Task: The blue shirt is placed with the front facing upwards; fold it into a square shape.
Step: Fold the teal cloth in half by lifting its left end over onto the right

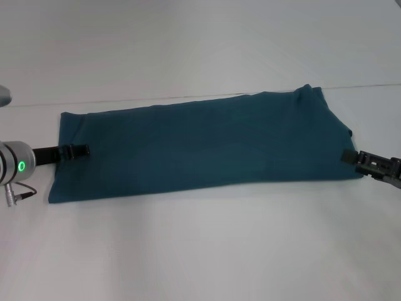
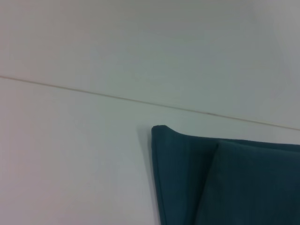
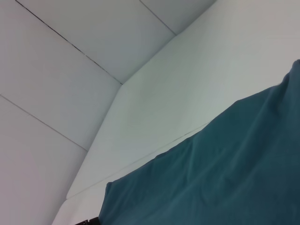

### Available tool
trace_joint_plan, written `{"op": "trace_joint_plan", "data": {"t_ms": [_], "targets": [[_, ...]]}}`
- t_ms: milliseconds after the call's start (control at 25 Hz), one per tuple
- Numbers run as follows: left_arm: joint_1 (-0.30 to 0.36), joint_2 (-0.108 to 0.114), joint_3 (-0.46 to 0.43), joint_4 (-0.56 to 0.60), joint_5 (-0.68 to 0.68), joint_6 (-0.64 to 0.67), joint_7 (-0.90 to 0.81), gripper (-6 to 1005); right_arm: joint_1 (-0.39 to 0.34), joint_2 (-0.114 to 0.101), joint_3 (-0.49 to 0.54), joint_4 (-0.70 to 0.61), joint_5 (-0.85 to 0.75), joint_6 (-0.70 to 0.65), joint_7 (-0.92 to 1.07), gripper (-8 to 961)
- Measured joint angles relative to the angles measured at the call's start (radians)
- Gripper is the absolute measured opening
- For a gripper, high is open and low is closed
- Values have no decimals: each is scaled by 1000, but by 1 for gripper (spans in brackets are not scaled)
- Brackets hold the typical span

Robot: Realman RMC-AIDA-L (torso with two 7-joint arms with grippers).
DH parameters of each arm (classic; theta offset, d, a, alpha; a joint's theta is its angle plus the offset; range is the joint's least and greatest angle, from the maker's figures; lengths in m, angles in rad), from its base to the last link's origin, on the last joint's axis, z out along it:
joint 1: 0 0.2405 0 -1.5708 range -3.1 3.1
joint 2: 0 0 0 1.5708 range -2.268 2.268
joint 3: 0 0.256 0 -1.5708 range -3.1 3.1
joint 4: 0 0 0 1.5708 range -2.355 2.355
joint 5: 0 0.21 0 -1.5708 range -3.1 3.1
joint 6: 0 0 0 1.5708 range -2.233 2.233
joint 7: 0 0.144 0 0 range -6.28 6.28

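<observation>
The blue shirt (image 1: 200, 147) lies folded into a long band across the white table (image 1: 200, 251). The left gripper (image 1: 81, 151) sits at its left edge, the right gripper (image 1: 348, 157) at its right edge — whether either pincer is open or holding cloth cannot be told.

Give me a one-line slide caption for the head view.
Dark teal-blue cotton shirt folded into a long band on the white table, left gripper and right gripper at its opposite ends.
</observation>
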Motion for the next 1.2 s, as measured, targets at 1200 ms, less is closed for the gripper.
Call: {"op": "trace_joint_plan", "data": {"t_ms": [1200], "targets": [[-13, -62, 7, 133, -17, 206, -17, 836, 5, -6, 0, 3, 1, 0, -1, 950]]}}
